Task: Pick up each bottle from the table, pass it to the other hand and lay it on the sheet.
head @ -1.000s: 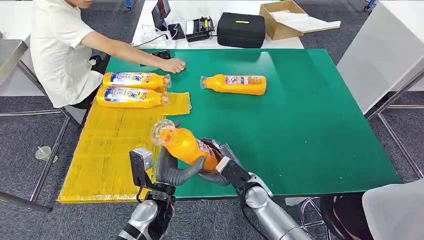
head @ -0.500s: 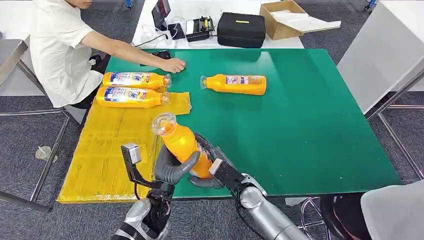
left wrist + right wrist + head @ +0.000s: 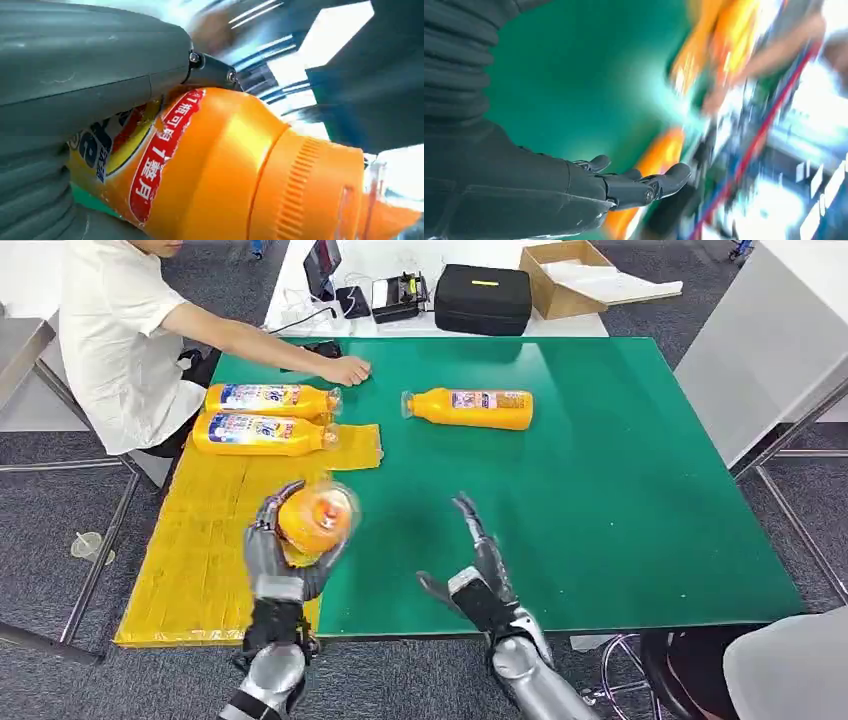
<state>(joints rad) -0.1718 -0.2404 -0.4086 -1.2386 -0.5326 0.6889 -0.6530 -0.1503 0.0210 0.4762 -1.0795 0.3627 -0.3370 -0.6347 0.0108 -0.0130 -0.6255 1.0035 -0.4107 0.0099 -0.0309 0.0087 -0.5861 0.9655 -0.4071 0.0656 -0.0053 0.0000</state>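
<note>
Left hand is grasping the orange bottle, cap pointing up at the camera, over the near edge of the yellow sheet; right hand is hovering beside the sheet over the green table, fingers spread, holding nothing; two bottles are lying at the sheet's far end, a fourth bottle is lying off the sheet

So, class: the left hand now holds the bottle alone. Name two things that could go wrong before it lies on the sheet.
1. The bottle sits cap-up in the left hand, above the edge where the sheet meets the green table; a loose hold could drop it off the sheet.
2. Two bottles already lie at the sheet's far end, near a person's hand; laying it there might knock them.
</note>
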